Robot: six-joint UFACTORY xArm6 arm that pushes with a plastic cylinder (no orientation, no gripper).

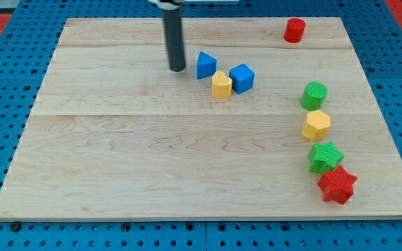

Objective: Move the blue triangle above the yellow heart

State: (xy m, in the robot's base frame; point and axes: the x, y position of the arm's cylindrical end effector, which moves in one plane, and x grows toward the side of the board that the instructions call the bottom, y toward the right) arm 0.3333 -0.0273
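The blue triangle (205, 65) lies on the wooden board, toward the view's top and just right of centre. The yellow heart (221, 85) sits just below and to the right of it, touching or nearly touching. A blue cube (242, 78) sits against the heart's right side. My tip (178, 69) is the lower end of the dark rod, just left of the blue triangle with a small gap between them.
A red cylinder (294, 31) stands at the top right. Down the right side run a green cylinder (314, 95), a yellow hexagon (316, 125), a green star (324, 157) and a red star (338, 185). The wooden board (117, 160) rests on a blue pegboard.
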